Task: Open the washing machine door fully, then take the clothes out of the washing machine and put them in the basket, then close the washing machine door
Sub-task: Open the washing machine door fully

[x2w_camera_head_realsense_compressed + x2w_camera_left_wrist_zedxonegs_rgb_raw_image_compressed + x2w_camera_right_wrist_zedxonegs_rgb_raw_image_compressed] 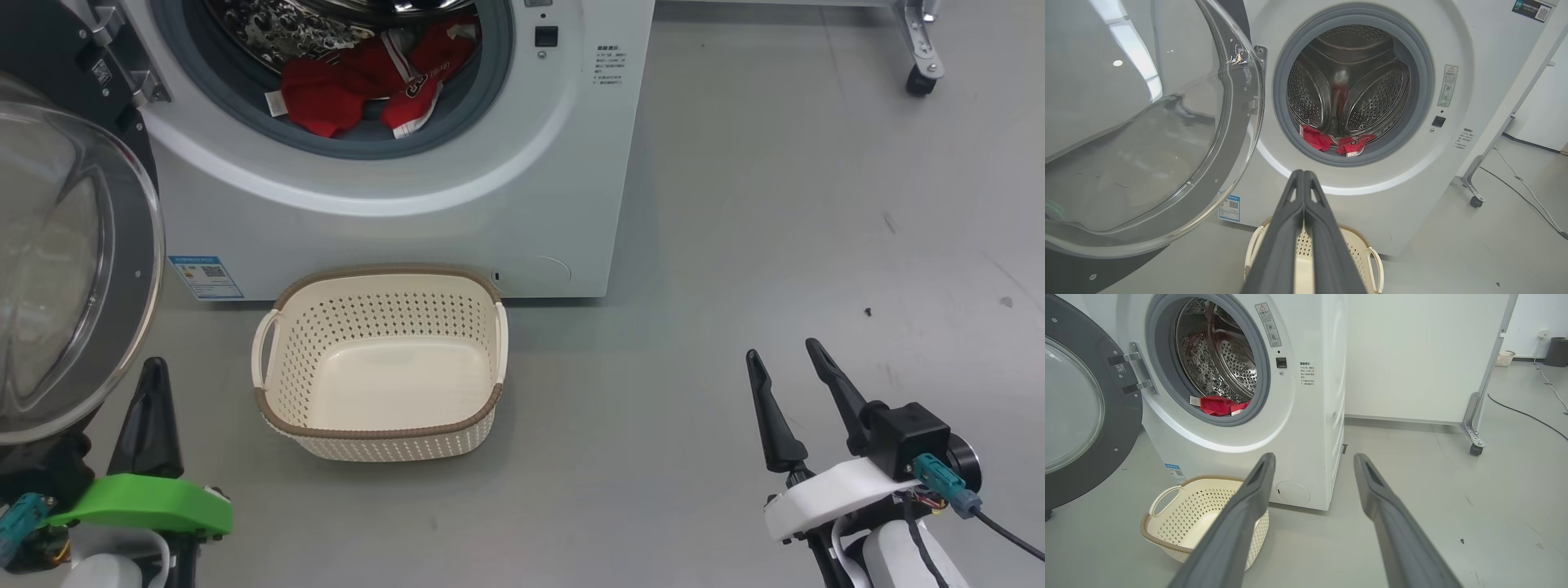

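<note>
Lying in a red heap at the front lip of the drum, the clothes [359, 86] sit inside the washing machine [408, 192], partly draped against the grey rubber ring of its port. That ring is the first hazard. Fabric dragged over it could catch, and a pinch on one fold might bring out a single jersey, or let a trailing piece slip to the floor. The basket [384, 272] stands empty on the floor just in front of the machine, below the port. It looks light, so a forearm brushing it could shove it out from under the drop. The washing machine door [49, 245] is swung out on the robot's left, its glass bowl close beside the left gripper [153, 369], whose fingers are pressed together on nothing. Raising that arm carelessly could knock the door, and it cannot take cloth until its fingers part. The right gripper [781, 349] hovers empty with fingers spread wide, well apart from the machine, so its long reach could clip the basket's rim
</note>
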Robot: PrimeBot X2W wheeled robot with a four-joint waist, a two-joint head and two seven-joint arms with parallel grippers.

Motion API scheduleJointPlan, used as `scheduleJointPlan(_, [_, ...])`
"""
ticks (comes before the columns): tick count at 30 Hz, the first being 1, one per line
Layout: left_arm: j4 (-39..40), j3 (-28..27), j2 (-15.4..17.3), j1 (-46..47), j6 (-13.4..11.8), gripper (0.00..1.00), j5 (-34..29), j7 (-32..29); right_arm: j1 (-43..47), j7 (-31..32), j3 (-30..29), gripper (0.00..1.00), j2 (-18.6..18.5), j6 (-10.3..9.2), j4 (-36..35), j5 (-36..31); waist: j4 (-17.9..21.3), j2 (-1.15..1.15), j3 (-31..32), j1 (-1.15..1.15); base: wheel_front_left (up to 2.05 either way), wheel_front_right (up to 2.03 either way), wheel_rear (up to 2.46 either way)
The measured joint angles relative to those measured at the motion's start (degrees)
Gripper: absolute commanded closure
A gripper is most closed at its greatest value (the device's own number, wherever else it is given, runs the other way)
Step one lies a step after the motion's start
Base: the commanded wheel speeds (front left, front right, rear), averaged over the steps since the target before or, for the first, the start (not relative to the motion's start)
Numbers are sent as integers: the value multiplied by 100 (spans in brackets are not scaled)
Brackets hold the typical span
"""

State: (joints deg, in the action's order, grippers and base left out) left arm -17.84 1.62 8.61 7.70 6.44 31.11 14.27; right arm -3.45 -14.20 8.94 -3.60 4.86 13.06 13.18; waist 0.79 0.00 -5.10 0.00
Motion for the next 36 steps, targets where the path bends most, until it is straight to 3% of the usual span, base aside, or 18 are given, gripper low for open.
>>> scheduleJointPlan(11, [315, 157, -79, -162, 43, 100, -114, 1, 137, 0, -115, 0, 3, -46, -204, -2, 120, 0, -14, 0, 0, 0, 0])
scheduleJointPlan(12, [341, 162, -86, -169, 43, 83, -119, 1, 161, 0, -120, 0, 3, -47, -212, -2, 120, 0, -18, 0, 0, 0, 0])
scheduleJointPlan(14, [377, 175, -104, -191, 43, 8, -156, 1, 177, 0, -124, 0, 3, -47, -225, -2, 117, 0, -29, 0, 0, 0, 0])
scheduleJointPlan(15, [387, 183, -114, -193, 43, 0, -156, 1, 180, 0, -135, 0, 4, -48, -252, -3, 114, 0, -40, 0, 0, 0, 0])
scheduleJointPlan(36, [502, 265, -166, -338, 43, 0, -290, 1, 195, 0, -141, 0, 5, -47, -325, -65, 111, 0, -93, 0, 0, 0, 0])
